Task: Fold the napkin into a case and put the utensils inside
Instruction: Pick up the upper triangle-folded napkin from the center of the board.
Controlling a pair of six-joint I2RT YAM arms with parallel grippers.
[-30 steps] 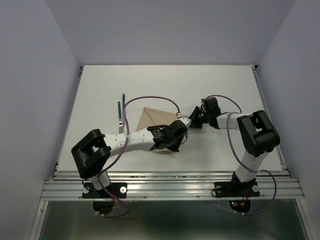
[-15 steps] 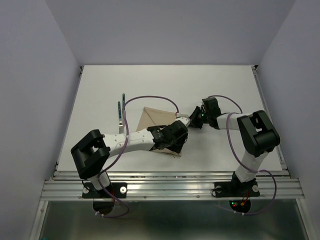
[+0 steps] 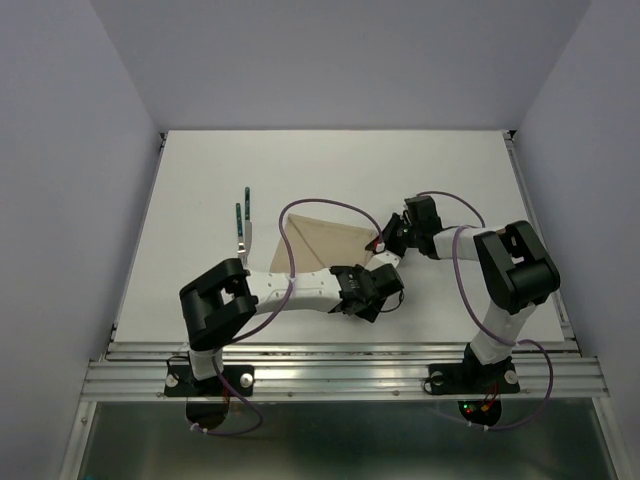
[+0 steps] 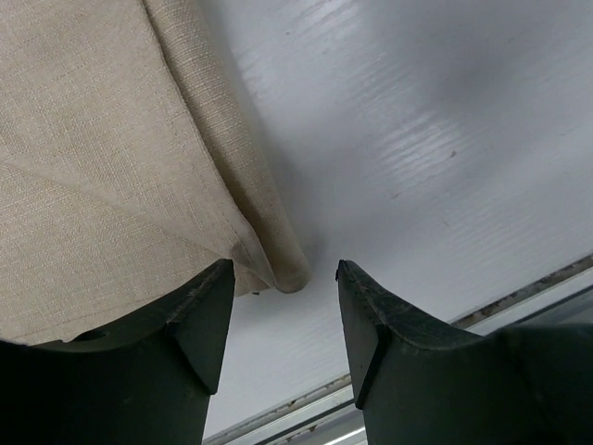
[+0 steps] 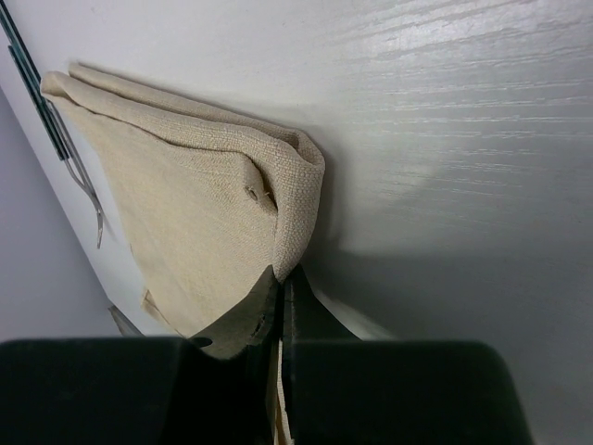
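The napkin is plain beige-tan with a fine woven grain and no print. The fold nipped between the jaws of the right gripper is the same tan, going darker in the shadow under its rolled edge. Those jaws are matte black.

The left gripper has dull black fingers with a faint greenish cast. The cloth corner just ahead of its gap is the same tan, crossed by one paler crease line.

Beyond both sets of jaws the table is glossy white with faint grey brushed streaks.

The utensils, well off to the left of the jaws, have dark green handles and silver metal ends.

The arms are white with black joints, and their cables are purple.
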